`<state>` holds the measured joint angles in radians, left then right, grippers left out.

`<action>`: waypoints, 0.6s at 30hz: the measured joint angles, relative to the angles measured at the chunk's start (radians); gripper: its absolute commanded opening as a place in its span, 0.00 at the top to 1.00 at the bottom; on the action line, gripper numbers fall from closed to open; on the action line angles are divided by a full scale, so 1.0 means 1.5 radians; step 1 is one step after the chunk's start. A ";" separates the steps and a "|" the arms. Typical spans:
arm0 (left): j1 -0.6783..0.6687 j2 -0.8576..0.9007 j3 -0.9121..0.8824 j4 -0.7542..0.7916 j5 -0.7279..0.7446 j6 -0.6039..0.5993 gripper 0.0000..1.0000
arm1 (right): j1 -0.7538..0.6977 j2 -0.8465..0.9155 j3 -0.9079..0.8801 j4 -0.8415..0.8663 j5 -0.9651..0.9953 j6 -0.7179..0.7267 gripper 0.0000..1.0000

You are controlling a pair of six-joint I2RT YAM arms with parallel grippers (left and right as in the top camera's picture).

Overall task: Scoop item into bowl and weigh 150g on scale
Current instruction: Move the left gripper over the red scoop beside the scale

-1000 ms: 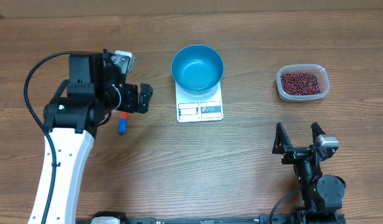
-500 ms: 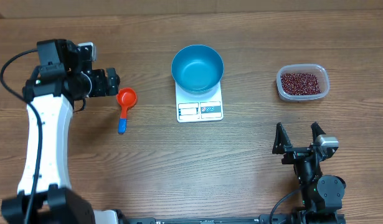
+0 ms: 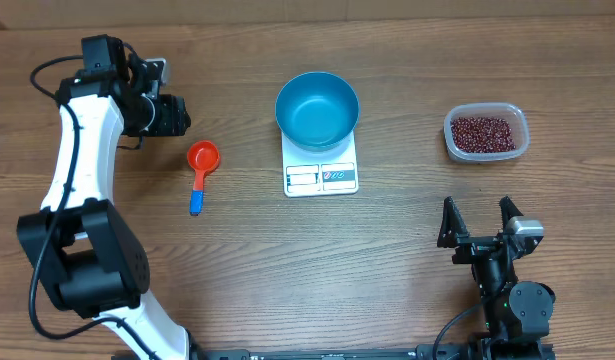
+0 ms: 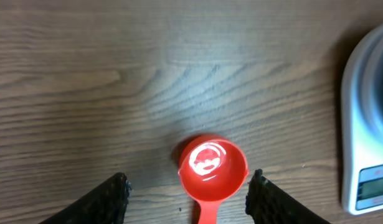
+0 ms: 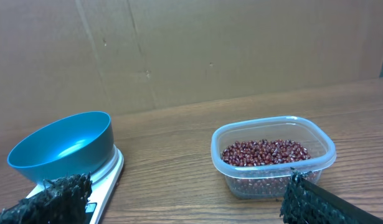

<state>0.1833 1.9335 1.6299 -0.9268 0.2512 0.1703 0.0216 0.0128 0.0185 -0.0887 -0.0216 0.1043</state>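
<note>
Wood tabletop; beans ahead of right end effector.

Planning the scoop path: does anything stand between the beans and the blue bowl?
Nothing visible; only bare wooden table separates the red-brown beans in their clear plastic tub from the round blue plastic bowl.

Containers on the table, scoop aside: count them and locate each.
2. The blue bowl sits on the white scale at centre; the clear tub holding beans stands far right, apart from it. None appears hidden.
</note>
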 measured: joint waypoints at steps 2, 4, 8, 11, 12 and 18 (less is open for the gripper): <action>-0.001 0.020 0.001 -0.014 0.000 0.024 0.42 | 0.000 0.000 0.000 0.000 0.000 0.000 0.00; -0.005 0.039 0.002 -0.029 0.000 0.047 0.43 | 0.000 0.000 0.000 0.000 0.000 0.000 0.00; -0.021 0.086 0.002 -0.039 0.003 0.084 0.48 | 0.000 0.000 0.000 0.000 0.000 0.000 0.00; -0.033 0.111 0.002 -0.039 0.005 0.099 0.53 | 0.000 0.000 0.000 0.000 0.000 0.000 0.00; -0.035 0.118 0.002 -0.039 0.005 0.104 0.54 | 0.000 0.000 0.000 0.000 0.000 0.000 0.00; -0.039 0.145 0.002 -0.035 0.005 0.119 0.66 | 0.000 0.000 0.000 0.000 0.000 0.000 0.00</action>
<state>0.1242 2.1513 1.6333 -0.9798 0.2581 0.3485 0.0212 0.0128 0.0185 -0.0891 -0.0216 0.1040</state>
